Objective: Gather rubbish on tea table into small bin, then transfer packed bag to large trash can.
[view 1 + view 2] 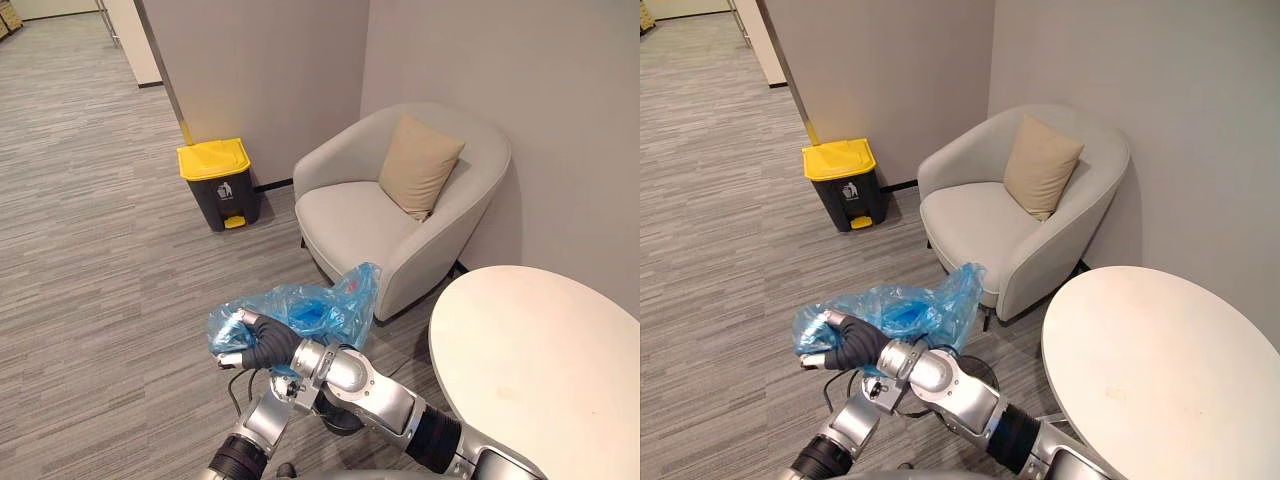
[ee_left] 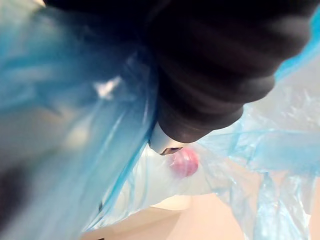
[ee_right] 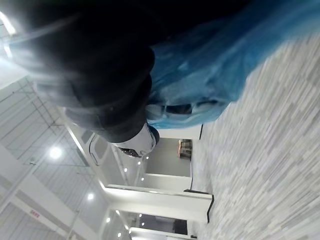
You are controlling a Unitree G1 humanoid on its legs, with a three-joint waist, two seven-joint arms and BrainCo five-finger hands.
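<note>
One hand carries the load. The fingers (image 1: 238, 320) of the right hand (image 1: 268, 345) are curled onto the blue bag (image 1: 320, 305) but are opening. The bag is held above the floor (image 1: 90, 250). The left hand (image 2: 225, 65) lies against the same bag beneath the right wrist; you cannot tell whether its fingers grip. The right arm reaches across from the lower right with its forearm roughly level, and the left forearm rises from below.

Treat the gathering stage as complete: the visible part of the desk (image 1: 540, 360) is bare and the bag is out and packed. What is left is to carry the bag past the armchair (image 1: 350, 220) to the large trash can (image 1: 225, 200). It stands by the wall, well apart, with its yellow lid (image 1: 212, 158) down. You must then open the lid and drop the bag in.
</note>
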